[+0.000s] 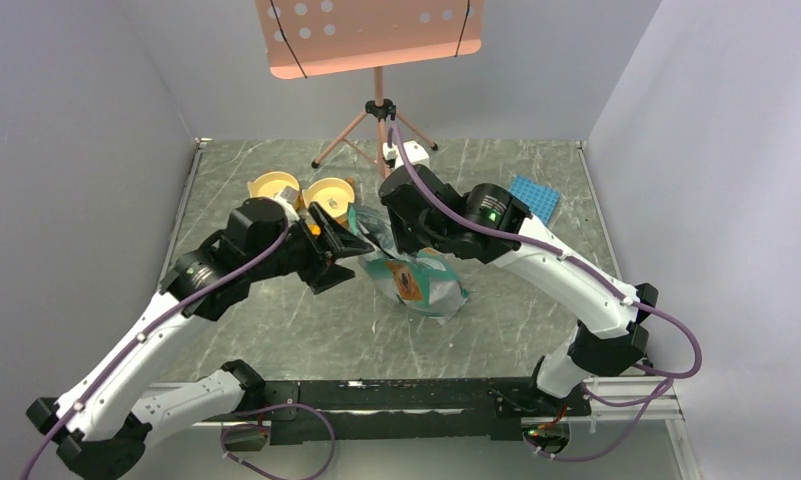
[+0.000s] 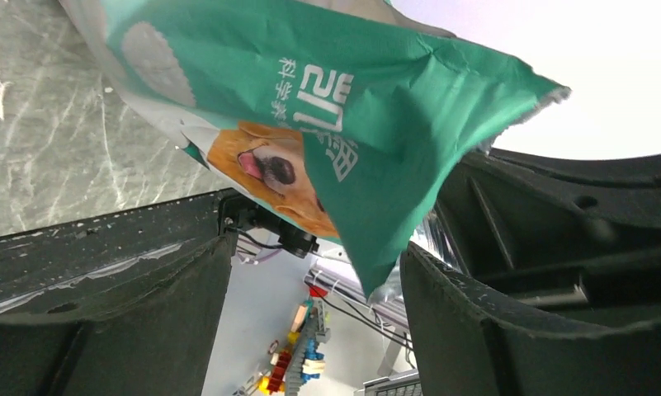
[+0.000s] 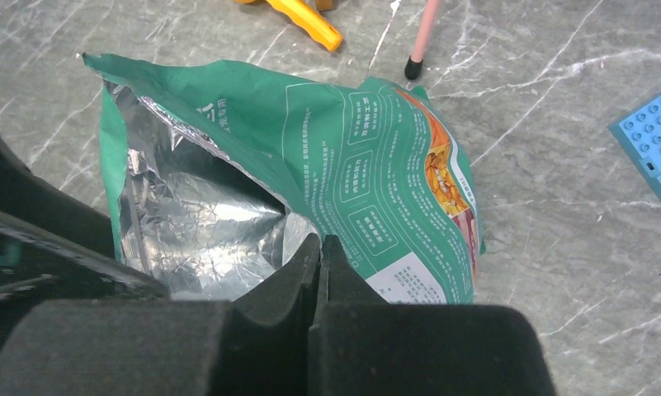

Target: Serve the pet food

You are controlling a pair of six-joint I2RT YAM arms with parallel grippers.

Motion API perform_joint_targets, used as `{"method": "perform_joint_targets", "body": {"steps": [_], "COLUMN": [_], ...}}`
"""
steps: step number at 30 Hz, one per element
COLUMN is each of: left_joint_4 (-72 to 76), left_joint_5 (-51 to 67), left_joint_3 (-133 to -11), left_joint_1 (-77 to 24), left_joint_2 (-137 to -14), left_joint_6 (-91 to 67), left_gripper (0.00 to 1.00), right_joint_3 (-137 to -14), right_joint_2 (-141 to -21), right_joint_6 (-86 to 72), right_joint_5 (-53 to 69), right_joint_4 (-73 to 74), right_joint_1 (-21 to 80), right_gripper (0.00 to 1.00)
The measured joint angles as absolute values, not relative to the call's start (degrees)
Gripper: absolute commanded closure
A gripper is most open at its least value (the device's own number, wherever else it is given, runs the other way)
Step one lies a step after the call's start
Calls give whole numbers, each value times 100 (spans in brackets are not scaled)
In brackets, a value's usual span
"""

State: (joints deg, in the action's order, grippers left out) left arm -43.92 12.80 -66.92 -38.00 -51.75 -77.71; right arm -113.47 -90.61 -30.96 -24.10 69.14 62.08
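Note:
A teal-green bag [image 1: 421, 280] with a dog picture stands in the middle of the table, between both arms. In the right wrist view its mouth gapes and shows bare silver foil lining [image 3: 195, 223]. The pet food is hidden; no kibble shows. My right gripper [image 3: 319, 246] is shut on the bag's rim [image 3: 298, 219], where foil meets green. My left gripper [image 2: 318, 272] is open, and a corner of the bag [image 2: 351, 91] hangs between its fingers, close to the right finger [image 2: 475, 330]. From above, the left gripper [image 1: 341, 250] and the right gripper [image 1: 391, 235] meet at the bag's top.
Two yellow bowls [image 1: 273, 185] [image 1: 331, 193] sit behind the left gripper. A yellow scoop [image 3: 306, 18] lies beyond the bag. A pink music stand's tripod [image 1: 378, 125] rises at the back, one foot [image 3: 411, 62] near the bag. A blue studded plate [image 1: 533, 197] lies at the right.

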Motion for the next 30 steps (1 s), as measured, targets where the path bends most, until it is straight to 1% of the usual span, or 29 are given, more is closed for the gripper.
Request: {"method": "perform_joint_targets", "body": {"steps": [4, 5, 6, 8, 9, 10, 14, 15, 18, 20, 22, 23, 24, 25, 30], "left_joint_4": [-4313, -4292, -4272, -4263, -4246, -4241, -4045, -4001, -4066, -4187, -4219, -4246, -4252, -4250, -4250], "left_joint_5": [1238, 1203, 1173, 1122, 1100, 1072, 1048, 1046, 1037, 998, 974, 976, 974, 969, 989], "left_joint_3": [-6858, -6917, -6963, -7035, -7043, -7043, -7043, -7043, -7253, -7487, -7553, -7550, -7546, -7533, -7441], "left_joint_1": [-4062, -4143, -4213, -4320, -4353, -4372, -4388, -4388, -4392, -4401, -4407, -4407, -4410, -4412, -4412], "left_joint_2": [-5599, -5693, -5763, -5839, -5857, -5867, -5972, -6003, -6198, -6333, -6361, -6355, -6333, -6313, -6228], "left_joint_6": [-7898, -7915, -7922, -7966, -7981, -8003, -8027, -8025, -7953, -7870, -7846, -7846, -7848, -7848, -7850], "left_gripper": [21, 28, 38, 63, 71, 78, 97, 100, 100, 100, 100, 100, 100, 100, 100], "right_joint_3": [-11316, -11316, -11316, -11316, -11316, -11316, -11277, -11218, -10984, -10923, -10925, -10925, -10934, -10956, -11306], "right_joint_2": [-9061, -9061, -9061, -9061, -9061, -9061, -9050, -9017, -8866, -8805, -8805, -8816, -8836, -8866, -9216], "right_joint_6": [-3109, -3105, -3100, -3059, -3044, -3020, -2952, -2912, -2768, -2700, -2685, -2672, -2641, -2661, -2652], "right_joint_5": [-2502, -2517, -2541, -2604, -2652, -2689, -2849, -2869, -2891, -2888, -2847, -2810, -2768, -2720, -2580], "right_joint_4": [6886, 6884, 6884, 6884, 6886, 6886, 6851, 6805, 6611, 6543, 6501, 6504, 6517, 6543, 6845], "right_joint_1": [6241, 6252, 6259, 6267, 6267, 6267, 6274, 6274, 6270, 6250, 6180, 6123, 6045, 5981, 5843], "right_gripper": [100, 100, 100, 100, 100, 100, 100, 100, 100, 68, 49, 22, 4, 1, 0]}}
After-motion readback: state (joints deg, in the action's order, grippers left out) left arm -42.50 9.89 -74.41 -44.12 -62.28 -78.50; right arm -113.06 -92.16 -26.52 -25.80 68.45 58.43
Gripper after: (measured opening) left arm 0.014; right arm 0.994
